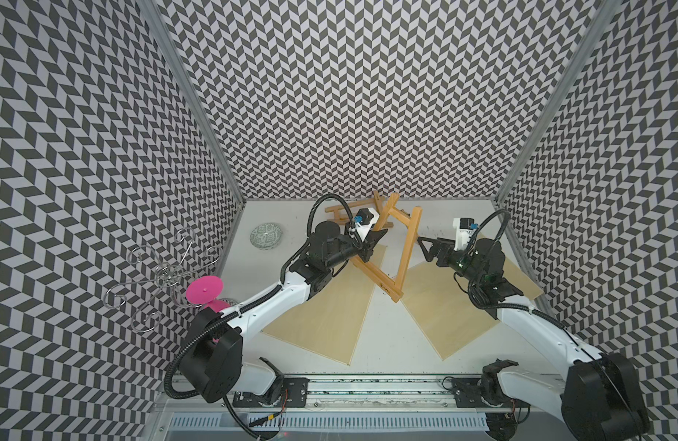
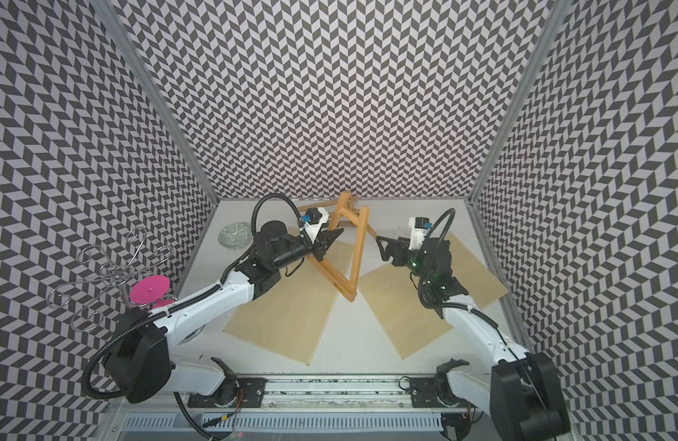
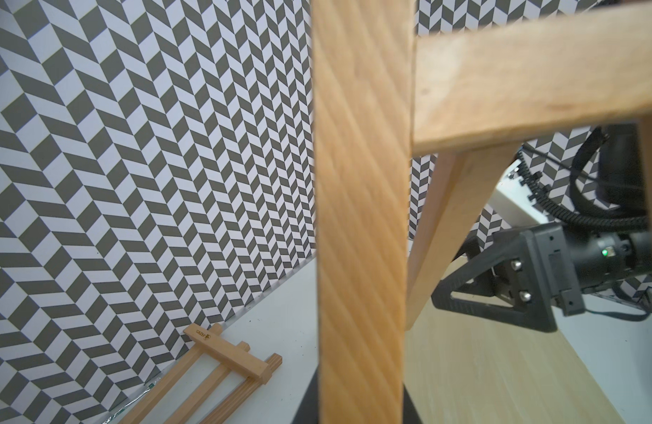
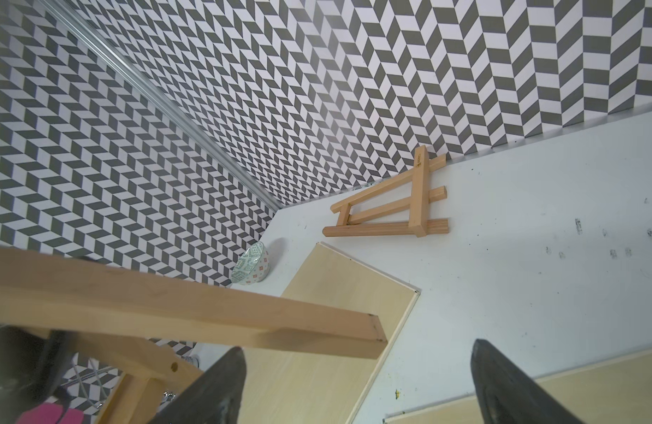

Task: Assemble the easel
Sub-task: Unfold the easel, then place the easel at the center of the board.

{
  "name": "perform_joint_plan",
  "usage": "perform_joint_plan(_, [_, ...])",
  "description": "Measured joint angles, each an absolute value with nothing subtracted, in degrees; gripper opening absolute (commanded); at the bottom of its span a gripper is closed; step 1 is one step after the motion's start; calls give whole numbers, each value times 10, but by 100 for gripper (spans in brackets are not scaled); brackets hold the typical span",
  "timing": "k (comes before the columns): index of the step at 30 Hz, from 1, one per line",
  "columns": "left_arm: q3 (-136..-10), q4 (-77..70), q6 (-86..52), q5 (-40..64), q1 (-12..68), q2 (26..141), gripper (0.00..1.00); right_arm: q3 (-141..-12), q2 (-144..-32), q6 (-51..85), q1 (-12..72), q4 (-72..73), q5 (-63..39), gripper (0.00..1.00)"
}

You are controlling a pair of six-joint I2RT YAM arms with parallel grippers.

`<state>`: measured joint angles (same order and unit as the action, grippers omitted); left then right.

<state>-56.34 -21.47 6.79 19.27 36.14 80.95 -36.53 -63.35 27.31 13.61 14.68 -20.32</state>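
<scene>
Now | left tool (image 1: 380,233) clamped on easel (image 1: 409,244) leg | right tool (image 1: 423,250) jaws apart, beside easel

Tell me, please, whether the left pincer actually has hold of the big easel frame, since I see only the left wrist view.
Observer: Yes. In a top view the left pincer is shut on one leg of the easel frame.
Operator: Is the right pincer gripping it too?
Observer: No. The right wrist view shows the right pincer wide open, gripping nothing.
Operator: Is anything else on the robot's left side?
Observer: A patterned bowl sits near the left wall.
</scene>
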Motion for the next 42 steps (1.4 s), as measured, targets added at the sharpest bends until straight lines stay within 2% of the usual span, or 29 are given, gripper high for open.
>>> perform_joint_plan(4, [-563, -215, 88, 187, 361, 820, 0, -384, -565, 290, 128, 75, -200, 93])
perform_joint_plan(11, [-564, -229, 129, 185, 360, 843, 0, -504, -479, 298, 117, -57, -217, 91])
perform_joint_plan(16, [-566, -234, 156, 206, 360, 866, 0, -551, -478, 296, 118, -77, -293, 88])
perform_joint_plan(20, [-582, -236, 159, 212, 360, 888, 0, -580, -507, 288, 149, -95, -305, 85])
perform_joint_plan(22, [-591, -240, 159, 216, 360, 898, 0, -597, -532, 279, 182, -108, -288, 80])
perform_joint_plan(24, [-593, -244, 158, 220, 360, 901, 0, -616, -560, 269, 208, -124, -273, 69])
perform_joint_plan(26, [-593, -245, 159, 222, 360, 901, 0, -632, -583, 264, 218, -136, -258, 66])
perform_joint_plan(33, [-599, -249, 160, 224, 362, 901, 0, -636, -614, 253, 220, -141, -223, 51])
perform_joint_plan(42, [-604, -248, 163, 221, 363, 914, 0, -636, -626, 234, 222, -138, -214, 25])
